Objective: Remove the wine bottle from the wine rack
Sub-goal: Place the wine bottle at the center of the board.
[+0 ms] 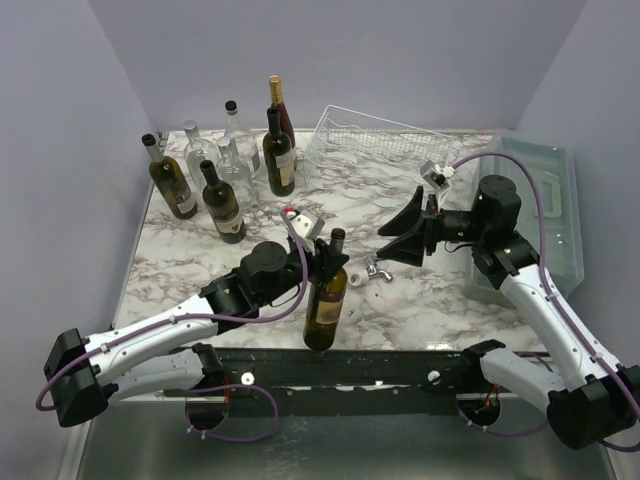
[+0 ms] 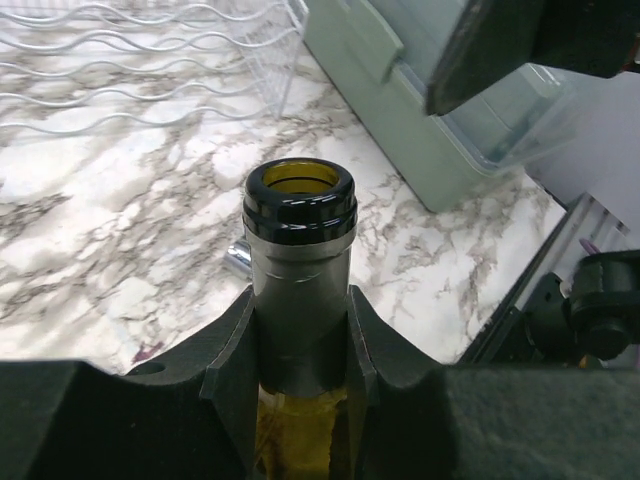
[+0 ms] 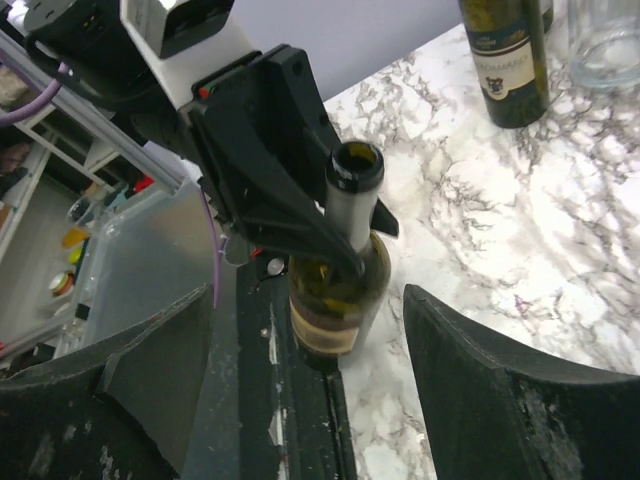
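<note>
Removal is judged nearly complete: the wine bottle point(image 1: 325, 305) is clamped upright by its neck in the left gripper point(image 1: 330, 256) at lower centre, well apart from the wine rack point(image 1: 365, 140) at upper centre-right. The right gripper point(image 1: 395, 240) is spread and empty. Release remains.

**The wine bottle point(image 1: 325, 305) well apart from the wine rack point(image 1: 375, 145)**

Dark green, cream-labelled, mouth open, the bottle is upright at the surface's near edge, its neck clamped in the left pincer point(image 1: 330, 262). The white wire rack sits by the far edge, toward the right.
</note>
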Action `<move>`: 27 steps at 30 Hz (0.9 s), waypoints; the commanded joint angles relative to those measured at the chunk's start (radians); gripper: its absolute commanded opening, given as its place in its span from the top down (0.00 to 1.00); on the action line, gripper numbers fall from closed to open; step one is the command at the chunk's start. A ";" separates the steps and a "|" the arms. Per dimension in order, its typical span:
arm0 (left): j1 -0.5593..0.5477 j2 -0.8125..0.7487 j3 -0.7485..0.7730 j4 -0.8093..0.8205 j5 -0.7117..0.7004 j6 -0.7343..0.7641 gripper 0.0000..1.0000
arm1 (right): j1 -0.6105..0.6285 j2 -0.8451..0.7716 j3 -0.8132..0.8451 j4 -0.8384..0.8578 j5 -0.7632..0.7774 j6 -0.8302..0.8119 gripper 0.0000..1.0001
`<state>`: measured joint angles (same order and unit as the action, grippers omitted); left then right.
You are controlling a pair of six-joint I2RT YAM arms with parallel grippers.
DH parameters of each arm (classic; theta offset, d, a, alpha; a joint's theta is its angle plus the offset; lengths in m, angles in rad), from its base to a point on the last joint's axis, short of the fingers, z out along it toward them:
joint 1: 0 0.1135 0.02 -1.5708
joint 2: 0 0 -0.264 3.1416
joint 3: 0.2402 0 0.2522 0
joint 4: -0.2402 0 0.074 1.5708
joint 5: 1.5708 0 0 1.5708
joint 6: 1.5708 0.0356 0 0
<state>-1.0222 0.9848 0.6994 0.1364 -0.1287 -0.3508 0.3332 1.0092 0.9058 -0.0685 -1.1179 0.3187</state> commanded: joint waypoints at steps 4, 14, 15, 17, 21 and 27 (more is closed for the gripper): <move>0.096 -0.110 -0.008 0.017 -0.077 0.030 1.00 | -0.109 -0.030 -0.021 -0.032 -0.133 -0.162 0.19; 0.224 -0.156 -0.006 0.069 -0.141 0.206 1.00 | -0.141 -0.025 -0.091 -0.143 -0.029 -0.423 0.11; 0.237 -0.156 -0.008 0.088 -0.134 0.233 1.00 | -0.144 -0.022 -0.098 -0.141 -0.037 -0.429 0.11; 0.262 -0.152 -0.012 0.131 -0.107 0.299 1.00 | -0.150 -0.021 -0.118 -0.133 -0.037 -0.439 0.10; 0.339 -0.136 -0.029 0.234 -0.023 0.384 1.00 | -0.161 -0.034 -0.138 -0.149 -0.006 -0.487 0.09; 0.465 -0.058 -0.010 0.337 0.066 0.372 1.00 | -0.162 -0.064 -0.153 -0.203 0.042 -0.547 0.08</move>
<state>-0.6319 0.8852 0.6636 0.2687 -0.1631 -0.0124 0.1764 0.9794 0.7708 -0.2245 -1.1213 -0.1612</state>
